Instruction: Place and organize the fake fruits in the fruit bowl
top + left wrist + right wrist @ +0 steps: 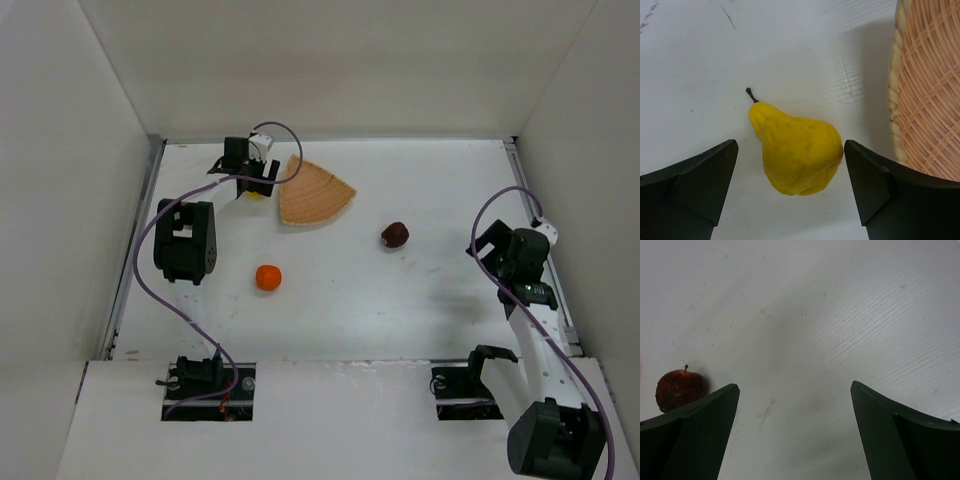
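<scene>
Since none of the fruit lies in the fruit bowl (313, 192), the task is at its very start: all three pieces rest on the white worktop (420, 300), and the dish looks empty from above, though the top view is too small to be sure of its woven floor.

The bowl sits close to the far edge, left of the middle. Just beside its left rim, towards the far-left corner, lies the yellow pear-shaped fruit (797, 160), stem pointing away from the wrist camera. The left gripper (790, 147) is lowered around it, jaws spread wide with a finger on each side and a gap between only the left finger and the fruit, so nothing is gripped yet. The step in hand appears to be closing on this fruit.

The round orange fruit (268, 277) rests nearer the left edge, about midway between the far and near edges. The dark maroon fruit (394, 234) lies near the middle of the worktop, well apart from the bowl. The right gripper (794, 386) hangs by the right edge, jaws wide over bare surface, the maroon fruit off to one side and outside its fingers.

The count: three fruits, one bowl, two grippers, none holding anything. All three placements remain.
</scene>
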You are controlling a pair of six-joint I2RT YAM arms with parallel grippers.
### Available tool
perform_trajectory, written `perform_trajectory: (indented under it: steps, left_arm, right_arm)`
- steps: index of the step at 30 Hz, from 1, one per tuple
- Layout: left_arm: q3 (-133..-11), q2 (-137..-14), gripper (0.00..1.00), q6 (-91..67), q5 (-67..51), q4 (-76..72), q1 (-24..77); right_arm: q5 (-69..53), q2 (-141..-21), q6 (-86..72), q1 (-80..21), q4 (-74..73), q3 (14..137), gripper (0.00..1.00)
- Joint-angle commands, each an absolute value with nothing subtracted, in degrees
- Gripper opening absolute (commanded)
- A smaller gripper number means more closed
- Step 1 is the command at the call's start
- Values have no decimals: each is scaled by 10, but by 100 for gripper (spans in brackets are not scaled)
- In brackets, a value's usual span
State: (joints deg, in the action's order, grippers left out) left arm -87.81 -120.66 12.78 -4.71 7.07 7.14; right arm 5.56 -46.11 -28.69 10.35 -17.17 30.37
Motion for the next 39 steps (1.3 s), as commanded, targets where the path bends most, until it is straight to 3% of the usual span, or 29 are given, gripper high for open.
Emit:
perform_trajectory:
  steps: [1, 5, 10, 14, 20, 26, 39]
  left_arm:
    - [-899, -1201, 86, 135, -51, 49, 65]
    - [-899, -1215, 72, 151, -67, 61, 65]
    - [-899, -1209, 40, 164, -76, 91, 70]
    - [-899, -1180, 22, 176, -81, 118, 69]
    - [-890, -1096, 20, 163, -45, 107, 73]
    - [-851, -1036, 21, 158, -29, 51, 159]
    - [-915, -1159, 28, 195, -13, 71, 258]
  right_arm:
    - [61, -451, -279, 99, -171, 328, 100]
    - [61, -456, -279, 97, -171, 331, 100]
    - [57, -464, -281, 97, -174, 343, 100]
    - [58, -463, -282, 97, -171, 347, 100]
    - [55, -464, -284, 97, -163, 337, 100]
    - [54, -474, -293, 92, -151, 327, 100]
    - [52, -433, -301, 79, -163, 304, 100]
